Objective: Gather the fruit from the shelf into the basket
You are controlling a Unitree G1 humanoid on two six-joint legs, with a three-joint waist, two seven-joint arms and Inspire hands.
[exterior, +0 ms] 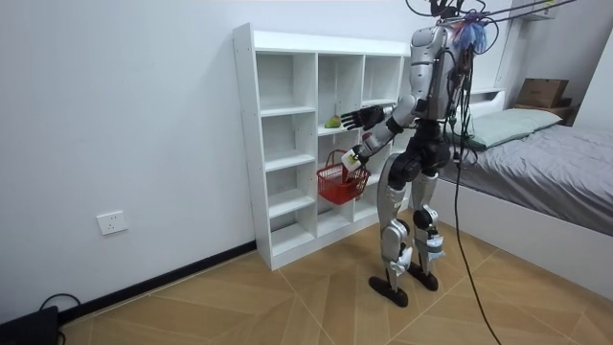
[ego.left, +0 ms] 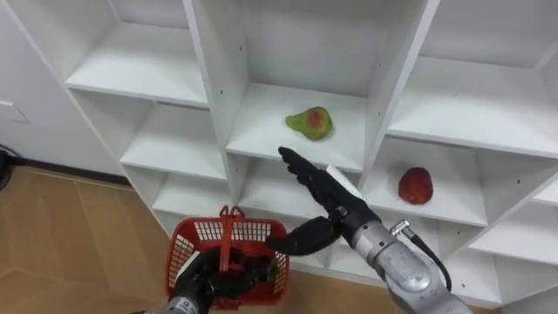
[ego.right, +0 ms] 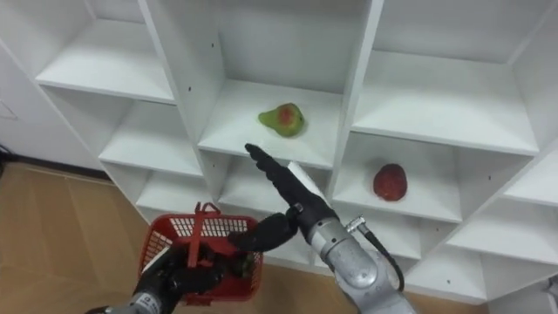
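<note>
A green pear with a red blush (ego.left: 309, 122) lies on a middle shelf of the white closet (ego.left: 214, 96). A red fruit (ego.left: 415, 185) sits one compartment to the right and a little lower. My right hand (ego.left: 318, 187) is open, its fingers stretched toward the pear and stopping just short of that shelf's front edge. Low at the left, my left hand (ego.left: 218, 283) is shut on the handle of a red mesh basket (ego.left: 196, 240). The hand hides most of the basket's inside. In the room view I stand facing the closet (exterior: 287, 144) with the basket (exterior: 335, 182) at hip height.
Upright dividers (ego.left: 392, 78) flank the pear's compartment. The shelves to the left and above hold nothing. A bed (exterior: 556, 163) stands behind me at the room view's right. The floor (exterior: 287, 297) is wood, and a wall socket (exterior: 112, 222) is low on the wall.
</note>
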